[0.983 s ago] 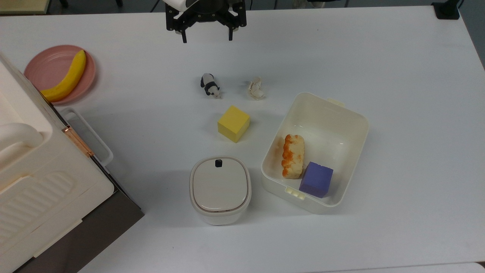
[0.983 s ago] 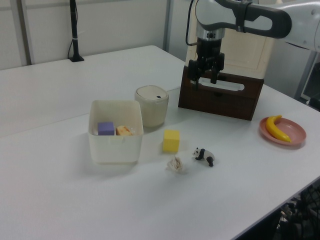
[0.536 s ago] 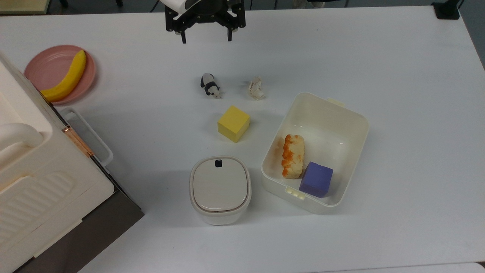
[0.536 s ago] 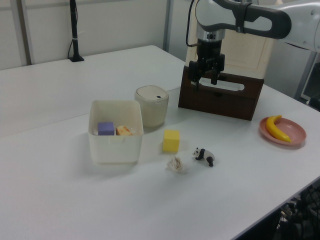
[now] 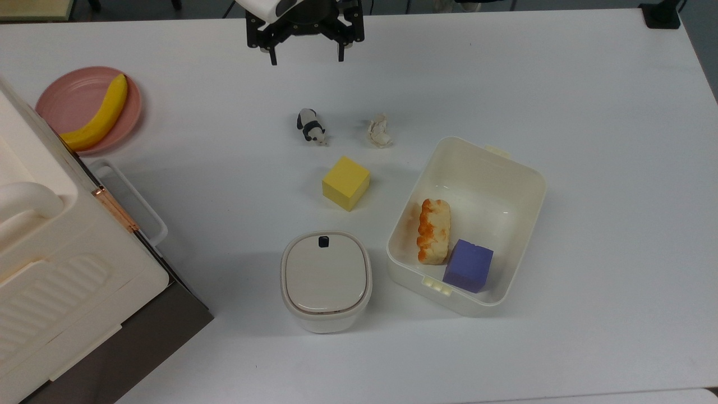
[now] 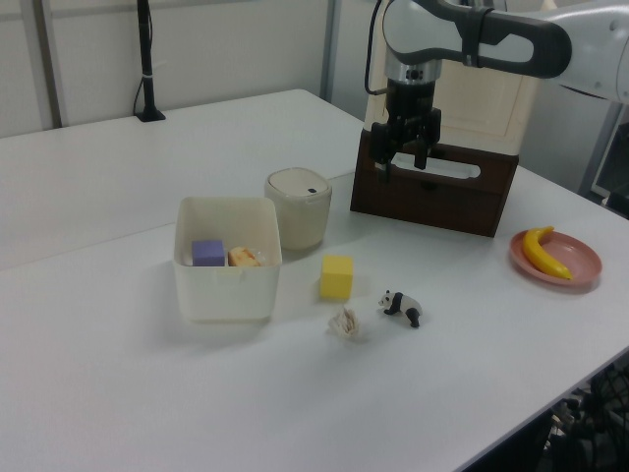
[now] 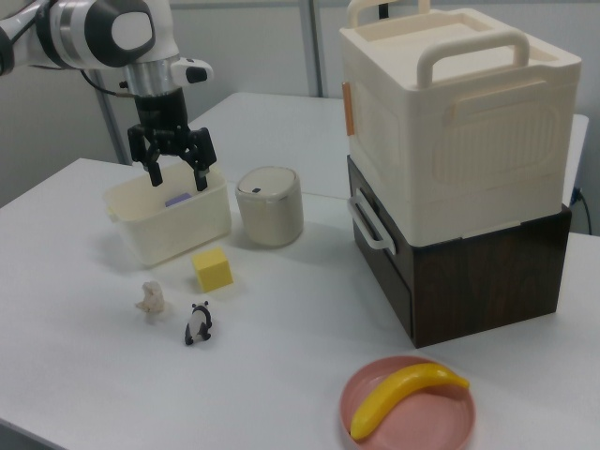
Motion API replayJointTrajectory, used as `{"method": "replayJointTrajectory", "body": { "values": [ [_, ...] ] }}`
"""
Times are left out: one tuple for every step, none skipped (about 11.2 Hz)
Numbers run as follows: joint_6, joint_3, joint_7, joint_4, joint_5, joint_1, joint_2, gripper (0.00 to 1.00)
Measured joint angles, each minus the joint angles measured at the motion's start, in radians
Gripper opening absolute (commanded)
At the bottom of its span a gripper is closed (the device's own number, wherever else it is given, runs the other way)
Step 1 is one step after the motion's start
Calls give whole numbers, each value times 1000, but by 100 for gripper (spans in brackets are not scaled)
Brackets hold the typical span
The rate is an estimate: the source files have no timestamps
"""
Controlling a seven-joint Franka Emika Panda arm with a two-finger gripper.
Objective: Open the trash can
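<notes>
Beige-grey and flat, the lid of the trash can (image 5: pixel 326 280) sits fully down, its small black button (image 5: pixel 323 241) untouched, so I judge the task not yet begun. The trash can stands toward the tabletop (image 5: pixel 589 112) edge at the bottom of the top view, just beside the cream tub (image 5: pixel 524 168) and well apart from my gripper (image 5: pixel 306 58), which hangs with fingers spread and empty high over the opposite edge. Between them lie a panda figure (image 5: pixel 311 126), a crumpled scrap (image 5: pixel 380 132) and a yellow block (image 5: pixel 345 183); I would pass above them. The big cream appliance (image 5: pixel 39 247) crowds the top view's left, but the room straight above the lid looks free for a press.
</notes>
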Motion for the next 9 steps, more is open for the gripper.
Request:
{"method": "replayJointTrajectory", "body": {
  "values": [
    [0,1,0,-5,0,5,0,100],
    [0,5,0,-8,0,8,0,100],
    [0,14,0,-9,0,9,0,100],
    [0,27,0,-9,0,10,0,100],
    [0,36,0,-9,0,12,0,100],
    [0,42,0,-9,0,16,0,100],
    [0,52,0,-9,1,19,0,100],
    [0,61,0,-10,1,21,0,100],
    [0,64,0,-10,1,23,0,100]
  ]
}}
